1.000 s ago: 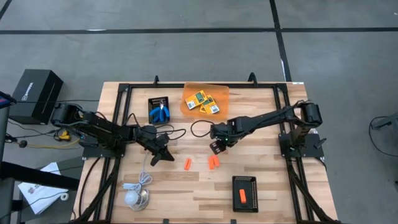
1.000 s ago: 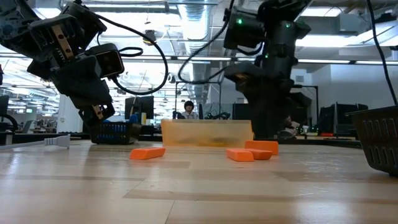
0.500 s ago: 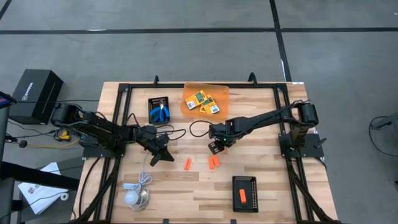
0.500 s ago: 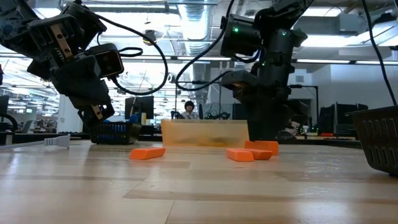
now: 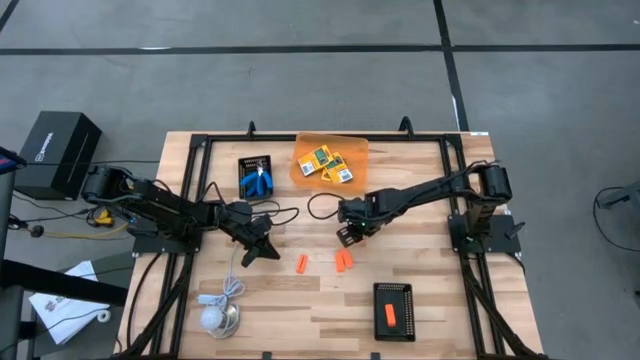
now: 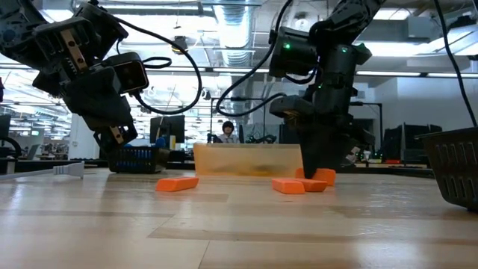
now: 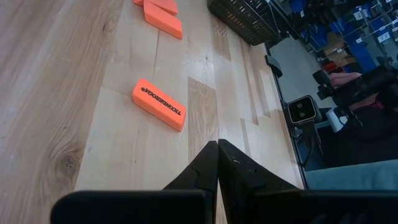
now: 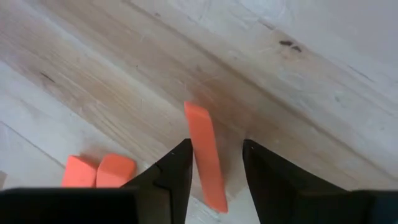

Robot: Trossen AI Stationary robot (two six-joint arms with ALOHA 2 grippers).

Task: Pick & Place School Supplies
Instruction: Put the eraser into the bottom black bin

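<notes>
My right gripper [image 5: 348, 238] [image 8: 216, 149] points down at mid-table, open, one finger on each side of an orange stick [image 8: 205, 155] that lies flat on the wood. Two more orange sticks [image 5: 342, 261] lie side by side just nearer, and a single one [image 5: 300, 264] lies to their left. My left gripper [image 5: 262, 252] [image 7: 217, 148] is shut and empty, hovering left of that single stick [image 7: 158, 104]. Crayon boxes [image 5: 330, 163] lie in an orange tray. Blue-handled scissors [image 5: 257, 180] lie in a small black tray. My right gripper comes from above with its fingers across the orange stick's long sides [image 8: 200, 140]. A gap shows beside one finger [image 8: 264, 168]. Whether the other finger [image 8: 177, 168] touches the stick, I cannot tell. The stick lies flat on the table.
A black tray [image 5: 394, 296] near the front right holds one orange stick [image 5: 390, 316]. A white cable with a round puck [image 5: 215, 317] lies front left. Black frame rails [image 5: 190, 200] run along the table's sides. Bare wood lies between the sticks and the front edge.
My right gripper has come down toward the table, so that its fingers now stand low on either side of the orange stick. The sticks have stayed where they were.
</notes>
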